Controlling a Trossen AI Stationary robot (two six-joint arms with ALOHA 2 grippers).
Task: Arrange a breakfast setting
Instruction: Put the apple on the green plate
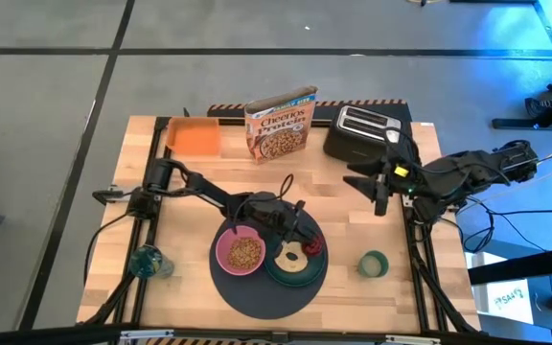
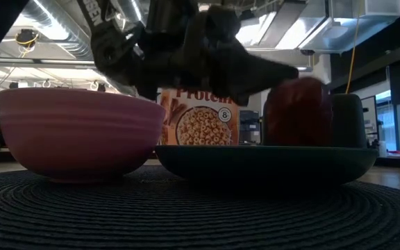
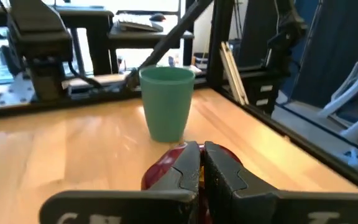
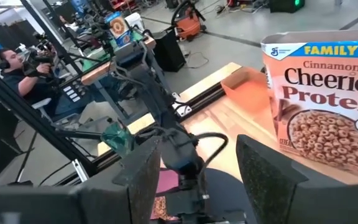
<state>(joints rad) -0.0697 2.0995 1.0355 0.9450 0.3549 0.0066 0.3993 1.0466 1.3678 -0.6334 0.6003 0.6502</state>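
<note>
A round dark grey mat (image 1: 257, 292) lies at the table's near middle. On it stand a pink bowl (image 1: 241, 252) with cereal and a dark green plate (image 1: 300, 278). The plate bears a bagel-like ring (image 1: 290, 257) and a small red food piece (image 1: 315, 247). A pale-green cup (image 1: 373, 263) stands upright on the bare wood to the mat's right. My left gripper (image 3: 201, 163) is shut low over the plate, its tips at the red piece (image 3: 163, 167). My right gripper (image 1: 377, 189) hangs open high over the table's right, nothing between its fingers (image 4: 145, 174). My left gripper's shut fingertips (image 2: 283, 71) come nearly level from the table's left and stand right at the top of the red food piece (image 2: 298, 114), which sits on the plate. I cannot tell whether they touch it.
A cereal box (image 1: 281, 125) stands upright at the far middle, with a black toaster (image 1: 362, 132) to its right and an orange tray (image 1: 195, 136) to its left. A teal glass thing (image 1: 149, 261) sits near the left edge. A person (image 4: 27, 62) sits beyond the table.
</note>
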